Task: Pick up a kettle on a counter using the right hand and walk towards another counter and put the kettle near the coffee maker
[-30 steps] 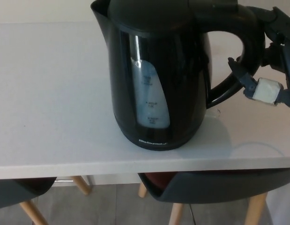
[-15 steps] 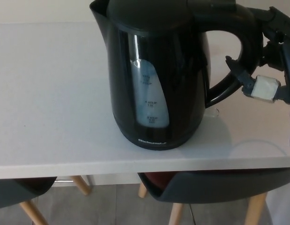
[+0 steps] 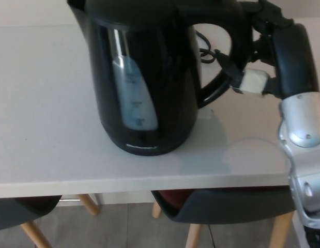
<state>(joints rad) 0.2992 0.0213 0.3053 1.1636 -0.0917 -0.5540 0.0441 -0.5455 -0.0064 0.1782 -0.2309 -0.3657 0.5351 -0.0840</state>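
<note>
A tall black electric kettle (image 3: 144, 77) with a pale water-level window (image 3: 134, 95) stands left of centre on the white counter (image 3: 41, 103). Its top is cut off by the picture's upper edge. The looped handle (image 3: 240, 46) points right. My right hand (image 3: 260, 57) comes in from the upper right and is shut on that handle, one white-tipped finger (image 3: 252, 82) hooked around the lower part. My silver right forearm (image 3: 302, 124) hangs down the right edge. I cannot tell whether the base touches the counter. No coffee maker shows, and neither does my left hand.
The counter's front edge (image 3: 149, 186) runs across the lower picture. Under it are two dark chairs with wooden legs, one at centre right (image 3: 222, 206) and one at the far left (image 3: 17, 212). Grey floor (image 3: 123, 227) shows between them.
The kettle has shifted left across the counter with my right hand on its handle. My right forearm has come further into the picture. The counter and chairs have stayed put.
</note>
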